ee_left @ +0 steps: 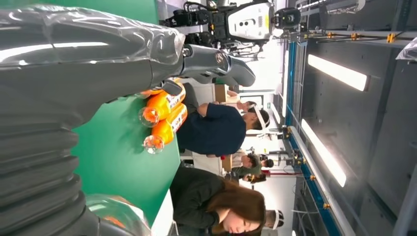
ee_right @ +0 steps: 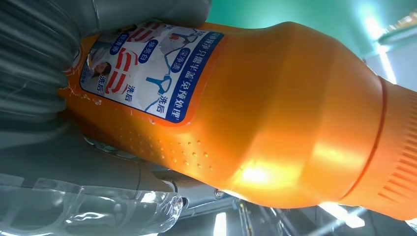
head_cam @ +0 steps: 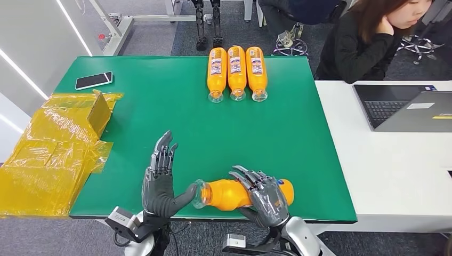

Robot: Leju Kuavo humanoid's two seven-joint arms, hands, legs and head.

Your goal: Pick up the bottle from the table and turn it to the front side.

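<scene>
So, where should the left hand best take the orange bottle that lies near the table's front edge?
Probably at the neck, coming in from the robot's left. The bottle lies sideways, cap end toward the left hand, and the right hand already covers the wide body.

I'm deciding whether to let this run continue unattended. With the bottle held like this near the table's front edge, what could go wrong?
1. The bottle lies along the green table's near edge in the right hand; if the grip slips during turning, it may roll off.
2. The left hand touches only the cap end with its thumb, fingers spread, so it may give little support.
3. The body looks smooth and glossy, so it may slide in the grasp.
</scene>
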